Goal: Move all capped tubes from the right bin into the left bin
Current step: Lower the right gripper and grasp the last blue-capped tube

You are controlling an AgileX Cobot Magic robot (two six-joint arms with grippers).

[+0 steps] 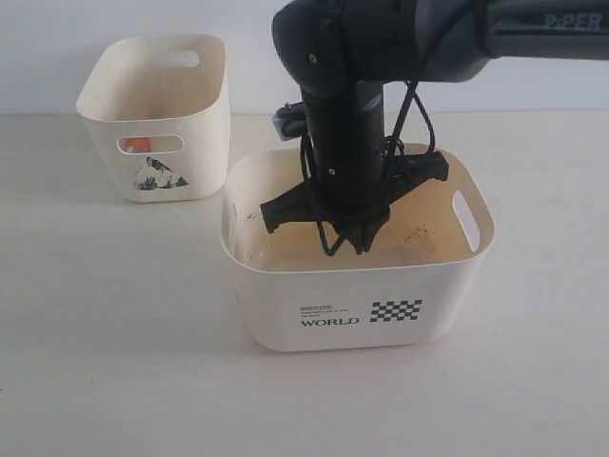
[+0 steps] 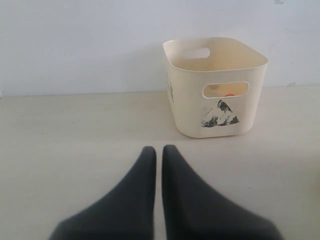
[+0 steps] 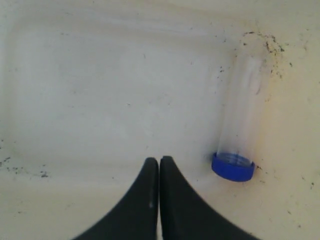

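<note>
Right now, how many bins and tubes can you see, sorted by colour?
Cream bins: 2, the left bin and the right bin
Blue-capped tube: 1, lying in the right bin
Orange-red cap: 1, seen through the left bin's slot
Total: 4 visible

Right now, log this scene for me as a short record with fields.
right bin: holds one clear tube, blue cap, lying on its floor
left bin: something orange shows through its handle slot
right gripper: shut, empty, inside right bin, beside the tube
left gripper: shut, empty, above the table, facing left bin
</note>
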